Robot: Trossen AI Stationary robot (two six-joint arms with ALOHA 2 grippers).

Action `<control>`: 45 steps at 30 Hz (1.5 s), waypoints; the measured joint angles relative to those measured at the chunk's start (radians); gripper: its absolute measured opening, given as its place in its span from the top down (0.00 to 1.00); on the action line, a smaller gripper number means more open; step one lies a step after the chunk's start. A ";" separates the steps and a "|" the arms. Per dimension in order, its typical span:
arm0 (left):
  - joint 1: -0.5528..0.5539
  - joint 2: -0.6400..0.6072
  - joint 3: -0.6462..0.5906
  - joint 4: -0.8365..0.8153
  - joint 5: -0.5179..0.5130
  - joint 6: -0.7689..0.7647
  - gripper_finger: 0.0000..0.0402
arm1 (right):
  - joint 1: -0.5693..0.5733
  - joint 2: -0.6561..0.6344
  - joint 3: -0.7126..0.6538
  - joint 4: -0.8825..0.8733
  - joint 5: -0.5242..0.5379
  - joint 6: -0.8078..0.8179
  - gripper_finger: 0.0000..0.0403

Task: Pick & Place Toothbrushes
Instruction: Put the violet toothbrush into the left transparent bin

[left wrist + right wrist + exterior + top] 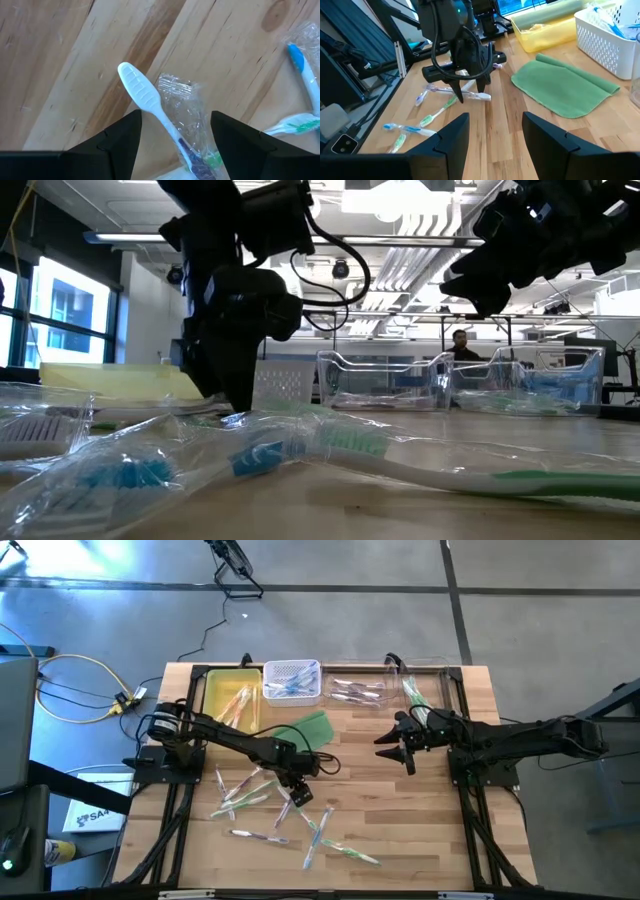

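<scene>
Several toothbrushes (252, 796), some in clear wrappers, lie scattered on the wooden table's near middle. My left gripper (297, 792) is down among them, open. In the left wrist view its fingers (120, 137) stand on either side of a white toothbrush (142, 92) lying flat on the wood beside a crumpled clear wrapper (192, 120). The right wrist view shows the same fingers (460, 95) pointing down at that brush (479, 96). My right gripper (392, 748) hovers open above the table's right middle, away from the brushes.
Along the far edge stand a yellow tray (213, 690), a white slotted basket (292, 668) and two clear bins (360, 692), all holding brushes. A flat green pad (305, 728) lies behind the left gripper. More brushes (335, 845) lie toward the near edge.
</scene>
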 joint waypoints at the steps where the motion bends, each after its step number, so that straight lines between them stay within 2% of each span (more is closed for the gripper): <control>1: 0.000 0.000 0.000 0.000 0.003 0.000 0.42 | 0.000 0.000 0.000 0.000 0.000 0.000 0.56; 4: 0.000 0.001 -0.001 -0.001 0.005 0.000 0.46 | 0.000 0.000 0.000 0.000 0.000 0.000 0.56; 16: 0.002 0.002 -0.003 -0.010 -0.019 -0.011 0.74 | 0.000 0.000 0.000 -0.001 0.000 0.000 0.56; 26: 0.001 0.002 -0.003 0.006 -0.017 -0.007 0.86 | 0.000 0.000 0.000 -0.002 -0.002 0.005 0.56; 33: -0.002 0.004 -0.004 0.074 0.046 0.046 0.95 | 0.000 0.000 0.000 -0.032 -0.002 0.007 0.56; 37: 0.000 0.004 -0.003 0.145 0.052 0.089 0.97 | 0.000 0.000 0.000 -0.051 -0.003 0.007 0.56; 41: 0.000 0.003 -0.003 0.204 0.054 0.116 0.95 | 0.000 0.000 0.000 -0.051 -0.003 0.007 0.56; 45: 0.017 0.003 -0.003 0.229 0.108 0.150 0.95 | 0.000 0.000 0.000 -0.051 -0.003 0.008 0.56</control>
